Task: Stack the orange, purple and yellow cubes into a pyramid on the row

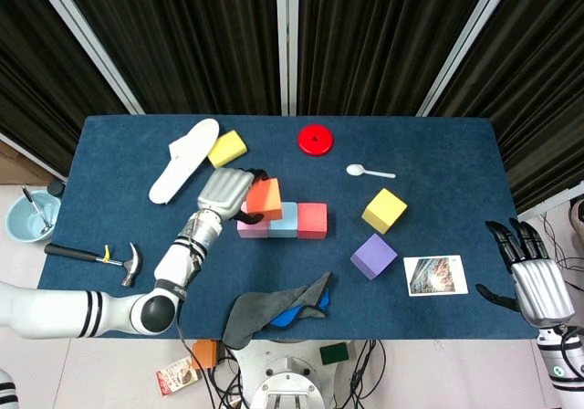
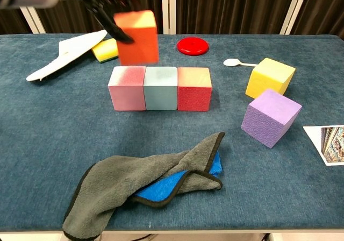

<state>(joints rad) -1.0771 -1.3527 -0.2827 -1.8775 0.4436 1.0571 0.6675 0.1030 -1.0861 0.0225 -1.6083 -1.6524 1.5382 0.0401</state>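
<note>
L hand (image 1: 226, 192) grips the orange cube (image 1: 265, 198) and holds it in the air, just above the pink block (image 2: 127, 87) and light-blue block (image 2: 160, 87) at the L end of the row; in chest view the cube hangs over the seam between those two, not touching them. Red block (image 2: 194, 88) closes the row at 3 o'clock, all three touching. Yellow cube (image 1: 384, 210) sits on the table (image 1: 438, 153) at 3 o'clock of the row, apart from it; purple cube (image 1: 373, 256) just at 6 o'clock of the yellow one, tilted in chest view. R hand (image 1: 532, 272) is off the table's R edge w/ fingers spread, holding nothing. Folded grey cloth (image 2: 140, 184) with a blue underside (image 2: 173, 184) lies at 6 o'clock of the row. Red disc (image 1: 315, 140) at 12 o'clock, white spoon (image 1: 369, 171) near the yellow cube, yellow sponge (image 1: 227, 148) beside a white insole (image 1: 185, 159) at 10 o'clock. Hammer (image 1: 96, 256) lies on the table near its L edge.
</note>
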